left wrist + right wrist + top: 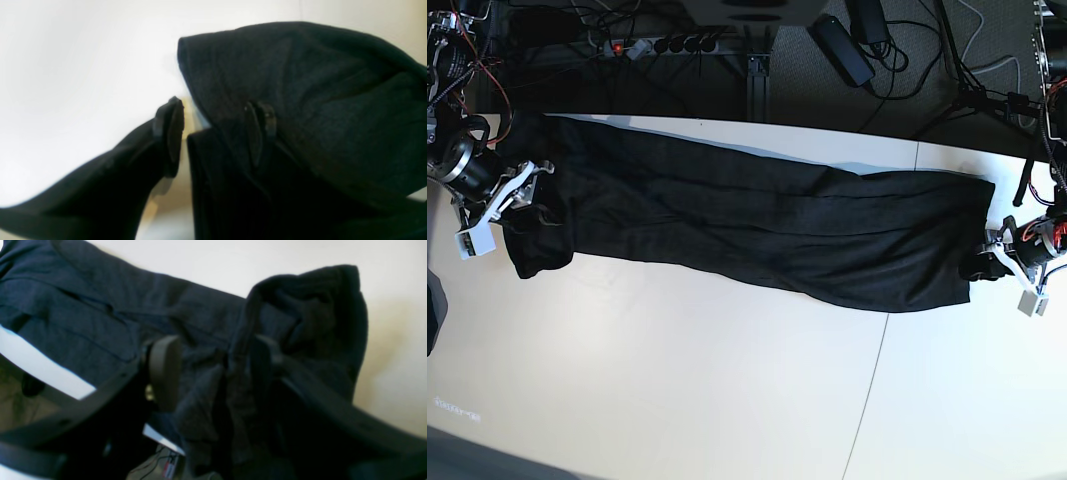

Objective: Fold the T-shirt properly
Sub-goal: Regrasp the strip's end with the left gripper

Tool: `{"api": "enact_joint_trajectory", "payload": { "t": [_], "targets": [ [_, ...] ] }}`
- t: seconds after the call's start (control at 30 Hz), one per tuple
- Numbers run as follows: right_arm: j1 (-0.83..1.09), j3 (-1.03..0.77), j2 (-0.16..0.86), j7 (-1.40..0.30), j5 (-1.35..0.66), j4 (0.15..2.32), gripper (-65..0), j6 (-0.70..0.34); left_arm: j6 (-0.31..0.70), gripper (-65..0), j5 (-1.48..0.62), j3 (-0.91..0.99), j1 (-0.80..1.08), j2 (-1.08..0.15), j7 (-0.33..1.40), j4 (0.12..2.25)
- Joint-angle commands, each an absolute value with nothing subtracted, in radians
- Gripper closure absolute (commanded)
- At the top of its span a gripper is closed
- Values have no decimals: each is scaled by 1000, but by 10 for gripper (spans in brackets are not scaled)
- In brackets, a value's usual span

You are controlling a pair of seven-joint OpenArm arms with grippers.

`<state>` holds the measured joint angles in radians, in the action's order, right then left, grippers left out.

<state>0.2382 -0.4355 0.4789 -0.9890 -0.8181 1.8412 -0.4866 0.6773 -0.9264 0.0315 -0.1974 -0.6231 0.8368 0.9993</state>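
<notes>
Closest to the left wrist camera were the two dark, flat-padded fingers (171,133) of the left gripper (213,133), which stood apart with a lifted fold of the large black soft-fabric T-shirt (300,100) draped over the right-hand one; the gap between the pads had dark cloth in it, so I judged this gripper to be partly open with the cloth between its jaws. In the right wrist view the right gripper (213,373) likewise had its fingers spread, with a bunched ridge of the same fabric rising between them, and whether the pads pressed it firmly could not be made out, though the jaws did not look drawn together. From above, the T-shirt (757,225) lay as one long, narrow band stretched across the pale, smooth tabletop (677,380), running from the right gripper (522,195) at the picture's left edge to the left gripper (1002,258) at its right edge. That arrangement probably served to keep the band taut and straight, each arm at one end, so that the garment could be folded evenly. No rainbow print showed; only plain black cloth was visible. No box, basket or other container appeared in any view, so nothing was held in one. Beyond the table's far edge lay black cables (897,60) and a power strip (667,45) on the floor.
</notes>
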Motion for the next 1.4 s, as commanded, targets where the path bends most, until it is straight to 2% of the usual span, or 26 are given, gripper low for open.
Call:
{"api": "enact_joint_trajectory", "payload": {
  "t": [0.0, 0.6, 0.63, 0.67, 0.8, 1.1, 1.37],
  "targets": [
    [231, -446, 495, -978, -834, 1855, -334, -550, 698, -331, -942, 41, -219, -642, 819, 1010],
    [242, -446, 495, -984, -838, 1855, -334, -550, 662, -328, -928, 41, -218, -573, 834, 999],
    [242, -446, 495, -984, -838, 1855, -334, -550, 662, -311, -928, 41, -219, -570, 834, 999],
    [241, -446, 495, -984, -838, 1855, -334, -550, 662, -267, -927, 41, -219, -568, 834, 999],
    [242, -446, 495, -984, -838, 1855, -334, -550, 662, 0, -927, 41, -218, -566, 808, 999],
    [242, -446, 496, -984, -837, 1855, -334, -550, 698, 0, -986, 42, -219, -628, 786, 1090],
    [242, -446, 496, -984, -837, 1855, -334, -550, 698, 0, -1116, 42, -207, -729, 973, 1262]
  ]
}}
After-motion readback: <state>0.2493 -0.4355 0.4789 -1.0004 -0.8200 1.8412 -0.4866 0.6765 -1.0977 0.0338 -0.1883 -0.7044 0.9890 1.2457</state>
